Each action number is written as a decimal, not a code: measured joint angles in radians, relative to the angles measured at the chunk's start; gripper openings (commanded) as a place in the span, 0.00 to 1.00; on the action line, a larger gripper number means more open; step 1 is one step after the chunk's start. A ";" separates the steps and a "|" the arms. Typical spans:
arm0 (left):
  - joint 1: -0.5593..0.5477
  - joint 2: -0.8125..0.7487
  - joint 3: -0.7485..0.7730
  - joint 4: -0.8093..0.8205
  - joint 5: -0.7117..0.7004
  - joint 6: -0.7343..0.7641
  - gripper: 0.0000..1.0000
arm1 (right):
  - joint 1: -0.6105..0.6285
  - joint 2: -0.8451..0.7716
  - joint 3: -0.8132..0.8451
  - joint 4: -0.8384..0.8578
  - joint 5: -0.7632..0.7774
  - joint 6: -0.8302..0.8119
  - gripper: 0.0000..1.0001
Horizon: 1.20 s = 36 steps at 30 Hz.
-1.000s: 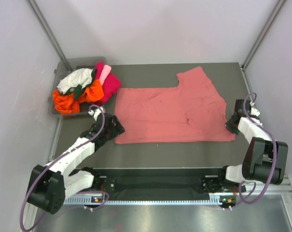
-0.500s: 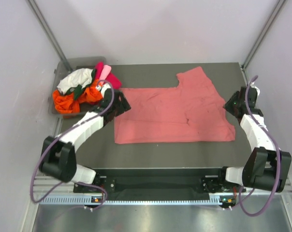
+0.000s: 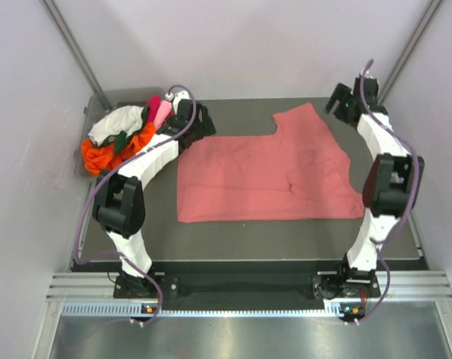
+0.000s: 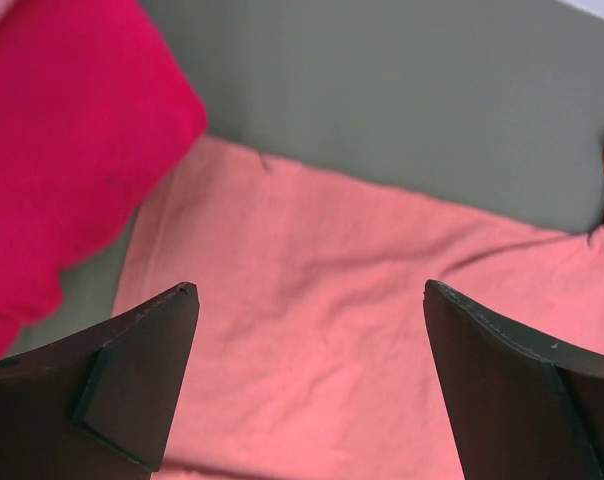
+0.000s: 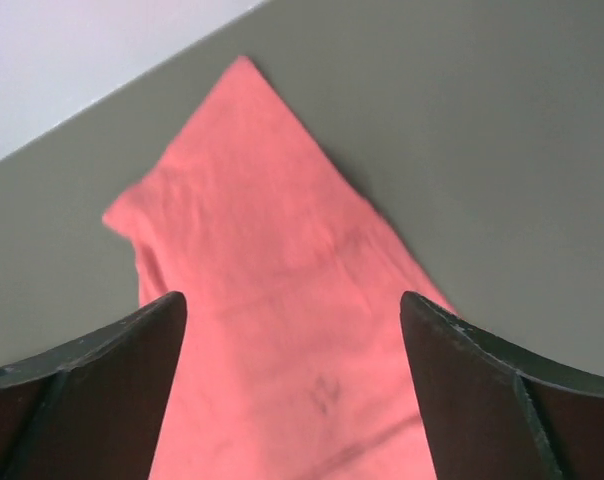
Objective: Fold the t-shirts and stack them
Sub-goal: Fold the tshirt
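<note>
On the table (image 3: 248,233), t-shirt (image 3: 263,176) lengthwise left-right

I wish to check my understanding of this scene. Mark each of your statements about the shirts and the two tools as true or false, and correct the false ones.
1. The salmon-pink t-shirt lies spread out on the table. True.
2. The left tool is shut on this shirt. False: its jaws stand open above the cloth and hold nothing.
3. The right tool is open and holds nothing. True.
4. The other t-shirts are piled at the table's right side. False: they are heaped at the far left, in a bin.
</note>
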 measured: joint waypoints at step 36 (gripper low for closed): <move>0.159 0.410 0.269 -0.068 0.129 0.119 0.96 | 0.006 0.669 0.666 -0.106 -0.126 0.019 0.67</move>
